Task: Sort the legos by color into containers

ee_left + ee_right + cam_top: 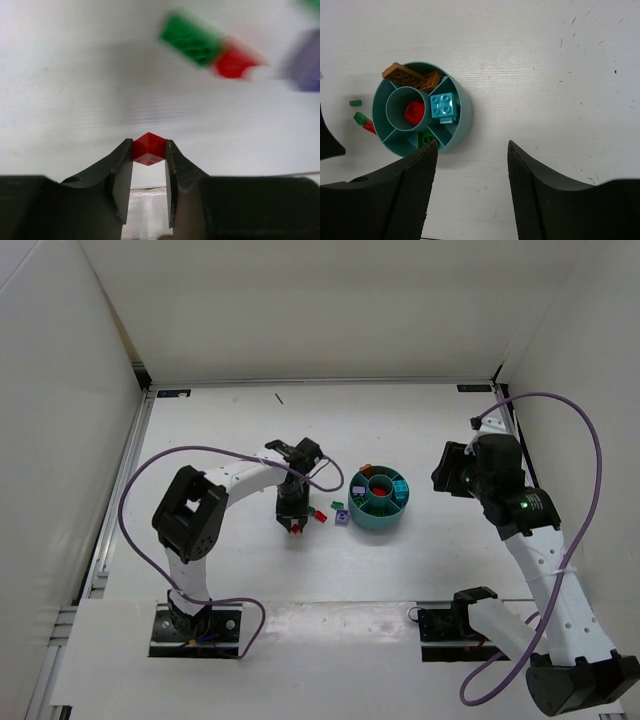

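One red brick is pinched by the left gripper; a straight-up lift should spare neighbouring legos. Right gripper hangs open, empty.

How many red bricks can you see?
3. One red brick is pinched in the left gripper; a second lies on the table beside a green brick; a third sits in the bowl's centre cup. More may be hidden.

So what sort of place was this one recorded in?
Probably a lab test cell: a white table boxed in by white panel walls, a left arm and right arm bolted at its near edge, toy bricks and a teal bowl laid out.
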Controlling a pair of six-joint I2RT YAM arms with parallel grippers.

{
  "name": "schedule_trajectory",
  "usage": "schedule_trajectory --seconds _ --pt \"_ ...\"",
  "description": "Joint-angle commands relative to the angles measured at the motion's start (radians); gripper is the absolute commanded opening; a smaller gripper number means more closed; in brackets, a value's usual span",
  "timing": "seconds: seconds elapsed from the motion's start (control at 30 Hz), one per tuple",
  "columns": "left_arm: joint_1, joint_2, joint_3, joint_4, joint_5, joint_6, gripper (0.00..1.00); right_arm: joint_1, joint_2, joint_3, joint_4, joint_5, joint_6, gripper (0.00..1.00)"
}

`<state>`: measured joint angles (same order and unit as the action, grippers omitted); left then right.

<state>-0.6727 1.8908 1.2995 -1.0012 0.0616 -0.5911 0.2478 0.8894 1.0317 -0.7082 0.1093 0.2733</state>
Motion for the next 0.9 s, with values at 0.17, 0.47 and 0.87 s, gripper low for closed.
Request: schedule_trajectory --seconds 0.17,0.47,0.87 --pt "-0.073 -0.001 0.440 -0.079 -0.017 0.142 0.13 -0.037 -0.059 -0.033 0.018 -0.002 -0.003 0.62" --pt "-0.159 0.272 1.119 -0.212 -0.005 0.224 0.18 -0.130 -0.118 -0.073 0.021 -0.094 -0.005 0.62" --pt "-0.199 0.375 1.190 -0.120 0.044 0.180 0.24 -0.148 -0.133 -0.096 0.026 -0.077 -0.005 0.62"
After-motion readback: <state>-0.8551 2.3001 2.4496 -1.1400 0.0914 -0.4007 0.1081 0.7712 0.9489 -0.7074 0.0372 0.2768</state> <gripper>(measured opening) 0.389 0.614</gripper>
